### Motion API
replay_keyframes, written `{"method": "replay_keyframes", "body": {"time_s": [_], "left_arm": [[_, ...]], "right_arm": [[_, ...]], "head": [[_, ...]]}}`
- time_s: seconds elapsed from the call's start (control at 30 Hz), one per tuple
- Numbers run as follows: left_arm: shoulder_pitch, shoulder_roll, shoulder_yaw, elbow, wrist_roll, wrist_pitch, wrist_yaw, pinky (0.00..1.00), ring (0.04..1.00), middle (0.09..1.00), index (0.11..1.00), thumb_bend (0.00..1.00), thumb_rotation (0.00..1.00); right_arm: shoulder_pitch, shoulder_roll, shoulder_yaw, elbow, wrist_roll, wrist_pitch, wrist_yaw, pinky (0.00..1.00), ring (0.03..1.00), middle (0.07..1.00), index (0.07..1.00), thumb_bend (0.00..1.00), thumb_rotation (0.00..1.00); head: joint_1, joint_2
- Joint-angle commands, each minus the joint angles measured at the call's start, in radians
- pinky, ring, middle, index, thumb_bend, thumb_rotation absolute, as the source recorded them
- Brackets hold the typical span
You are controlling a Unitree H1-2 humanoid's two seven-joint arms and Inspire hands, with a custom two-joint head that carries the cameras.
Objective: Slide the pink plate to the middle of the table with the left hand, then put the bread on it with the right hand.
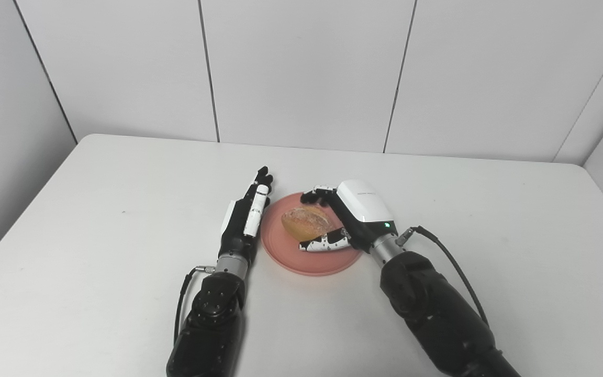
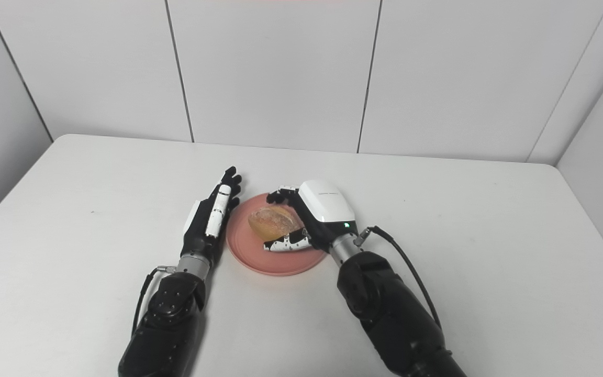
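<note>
A pink plate [image 1: 286, 255] lies near the middle of the white table [image 1: 123, 220]. A golden bread roll [image 1: 305, 222] rests over the plate's centre, and my right hand [image 1: 351, 214] is curled around it from the right, thumb below and fingers above, shut on it. Whether the roll touches the plate I cannot tell. My left hand [image 1: 246, 212] lies flat and open along the plate's left rim, fingers straight and pointing away from me, holding nothing.
White wall panels stand behind the table's far edge. A black cable [image 1: 448, 262] loops off my right wrist over the table. Bare tabletop stretches to the left and right of both arms.
</note>
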Motion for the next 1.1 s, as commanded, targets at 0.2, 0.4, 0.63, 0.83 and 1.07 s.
{"method": "replay_keyframes", "body": {"time_s": [0.2, 0.4, 0.63, 0.83, 1.07], "left_arm": [[-0.038, -0.003, 0.01, -0.029, -0.026, -0.018, -0.012, 0.97, 0.978, 0.962, 0.946, 0.45, 1.0], [-0.045, 0.009, 0.012, -0.006, -0.023, -0.041, -0.008, 0.98, 0.977, 0.965, 0.953, 0.46, 1.0], [-0.049, 0.008, 0.037, -0.001, -0.062, -0.052, -0.016, 1.0, 0.987, 0.965, 0.95, 0.46, 1.0], [-0.042, 0.015, 0.044, -0.02, -0.083, -0.05, -0.029, 1.0, 1.0, 0.973, 0.959, 0.44, 1.0], [-0.036, 0.023, 0.04, -0.029, -0.071, -0.049, -0.024, 1.0, 0.995, 0.966, 0.953, 0.44, 1.0]], "right_arm": [[-0.014, -0.009, -0.055, -0.106, 0.051, -0.011, 0.038, 0.8, 0.855, 0.903, 0.965, 0.78, 0.87], [0.025, -0.02, -0.108, -0.177, 0.095, -0.002, 0.048, 0.85, 0.906, 0.945, 0.993, 0.78, 0.91], [0.098, 0.008, -0.198, -0.22, 0.195, 0.015, 0.044, 0.86, 0.941, 0.984, 1.0, 0.71, 0.94], [0.148, 0.061, -0.282, -0.196, 0.344, -0.01, 0.031, 0.95, 0.998, 1.0, 1.0, 0.57, 0.96], [0.159, 0.166, -0.426, -0.118, 0.632, -0.014, 0.049, 1.0, 1.0, 1.0, 1.0, 0.65, 1.0]], "head": [[-0.011, 0.001], [-0.019, 0.0], [-0.026, -0.001], [-0.029, 0.002], [-0.05, 0.0]]}}
